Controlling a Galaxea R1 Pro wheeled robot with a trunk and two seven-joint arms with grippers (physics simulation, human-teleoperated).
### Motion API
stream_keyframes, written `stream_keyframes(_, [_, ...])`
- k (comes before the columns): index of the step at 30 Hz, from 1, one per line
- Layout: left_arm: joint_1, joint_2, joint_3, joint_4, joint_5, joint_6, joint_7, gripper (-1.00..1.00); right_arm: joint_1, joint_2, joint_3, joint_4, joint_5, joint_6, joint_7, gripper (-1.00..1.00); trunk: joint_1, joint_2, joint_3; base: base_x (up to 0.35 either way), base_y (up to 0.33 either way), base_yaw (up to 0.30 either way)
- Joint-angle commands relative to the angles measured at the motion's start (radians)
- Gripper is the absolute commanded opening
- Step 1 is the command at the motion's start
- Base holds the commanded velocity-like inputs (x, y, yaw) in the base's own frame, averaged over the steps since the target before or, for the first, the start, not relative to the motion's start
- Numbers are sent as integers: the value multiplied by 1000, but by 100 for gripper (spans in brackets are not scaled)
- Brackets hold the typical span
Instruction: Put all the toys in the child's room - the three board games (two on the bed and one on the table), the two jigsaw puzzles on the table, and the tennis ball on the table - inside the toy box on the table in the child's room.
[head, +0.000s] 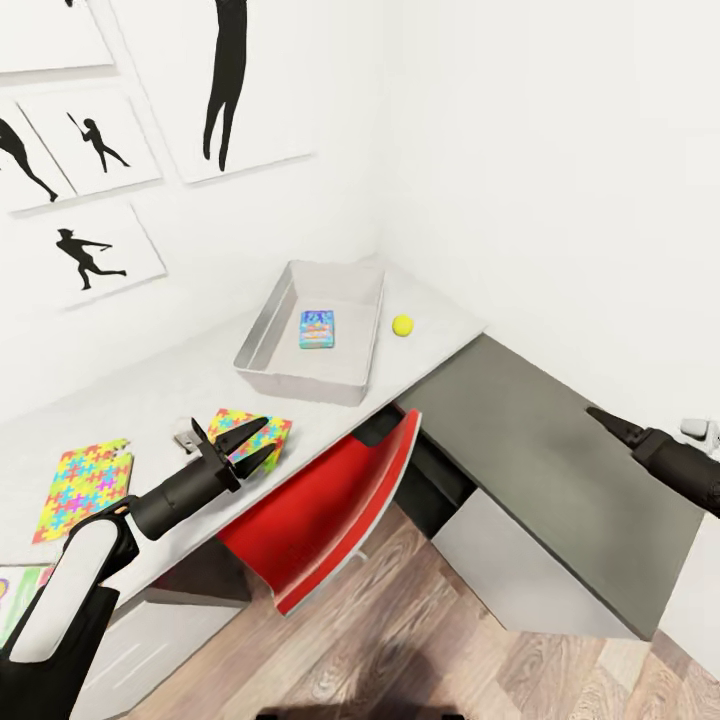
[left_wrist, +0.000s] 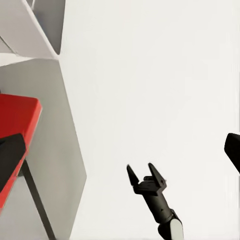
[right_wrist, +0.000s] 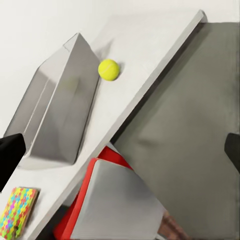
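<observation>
1. Grey toy box (head: 262, 335) stands on the far table (head: 180, 385), holding a small blue board game (head: 317, 329).
2. Tennis ball (head: 402, 324) lies on the table just right of the box.
3. Two jigsaw puzzles (head: 84, 487) lie on the near left of the table.
4. Left pincer (head: 244, 446) hovers open and empty over the right puzzle (head: 225, 425).
5. Right pincer: cannot tell its state.
6. Red chair (head: 330, 505) sits under the table edge.

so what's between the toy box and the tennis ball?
Nothing: head view shows bare light-grey table between the toy box and the tennis ball.
</observation>
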Motion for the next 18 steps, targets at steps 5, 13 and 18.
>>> stream_keyframes(5, [-4, -7, 0, 0, -1, 5, -4, 100, -4, 1, 7, 1, 2, 7, -4, 100, 1, -2, 3, -1, 0, -246])
stream_keyframes(13, [-11, -12, -19, 0, -1, 4, -3, 100, -5, 2, 14, 2, 3, 8, -10, 100, 1, -2, 10, 0, 0, -247])
stream_keyframes(18, [-20, -13, -36, 0, -2, 4, 0, 100, -6, 3, 17, 2, 3, 8, -22, 100, 1, -2, 15, 0, 0, -247])
